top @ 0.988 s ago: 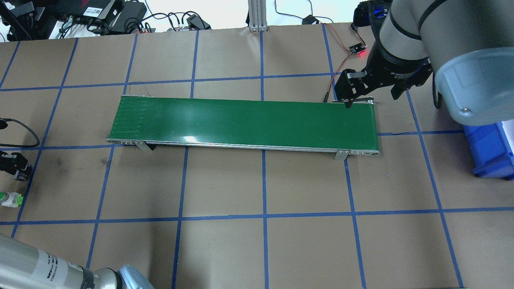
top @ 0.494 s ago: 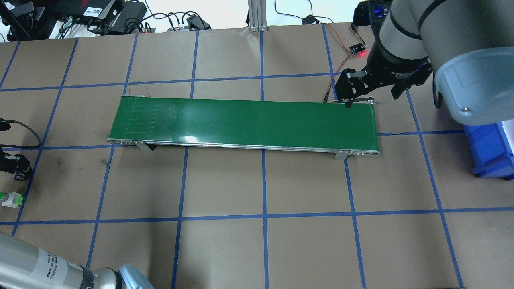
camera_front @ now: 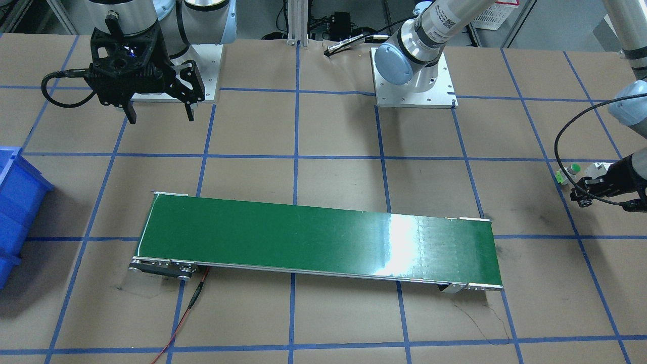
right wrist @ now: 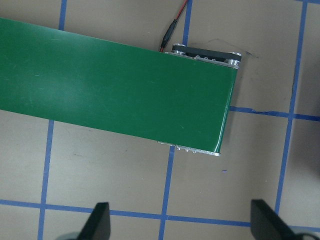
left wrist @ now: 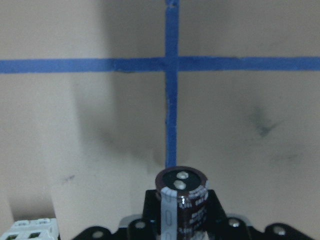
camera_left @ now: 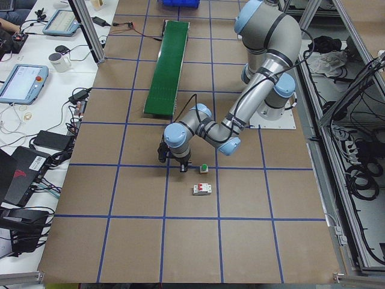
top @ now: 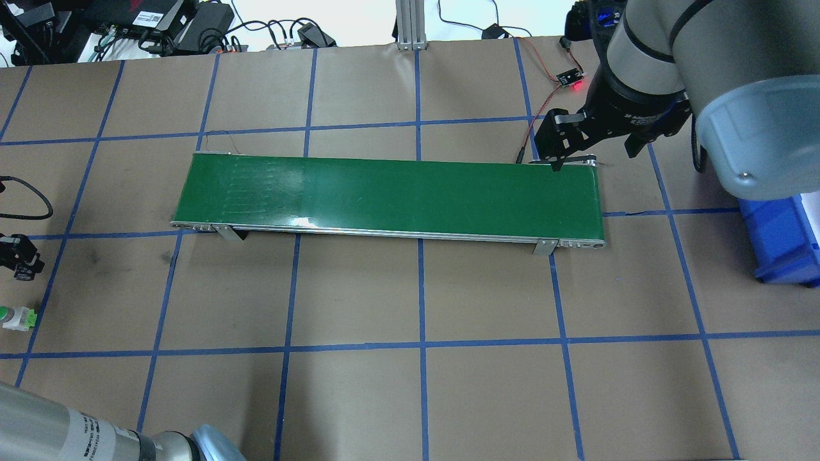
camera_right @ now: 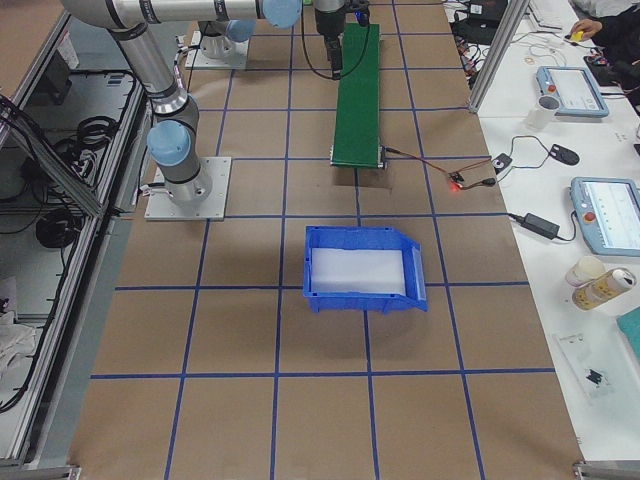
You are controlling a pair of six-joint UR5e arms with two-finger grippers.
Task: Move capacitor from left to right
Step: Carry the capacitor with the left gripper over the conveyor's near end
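The capacitor (left wrist: 182,199), a dark stubby cylinder with a whitish stripe, stands upright between the jaws of my left gripper (top: 17,256) in the left wrist view, above bare table paper. That gripper is at the table's far left, in the front view (camera_front: 589,194) well right of the green conveyor belt (top: 391,195). My right gripper (top: 592,157) is open and empty, hovering over the far edge of the belt's right end; its fingertips (right wrist: 100,217) frame the belt end (right wrist: 200,100).
A green-capped push button (top: 16,318) lies near the left gripper, and a white breaker with red switches (camera_left: 202,189) beyond it. A blue bin (top: 785,237) stands right of the belt. A small sensor with a red light (top: 569,79) and wires lies behind the belt's right end.
My left gripper has shifted a little left and away from the push button in the overhead view. Faint marks on the belt's left end have spread rightward. The right arm has stayed put.
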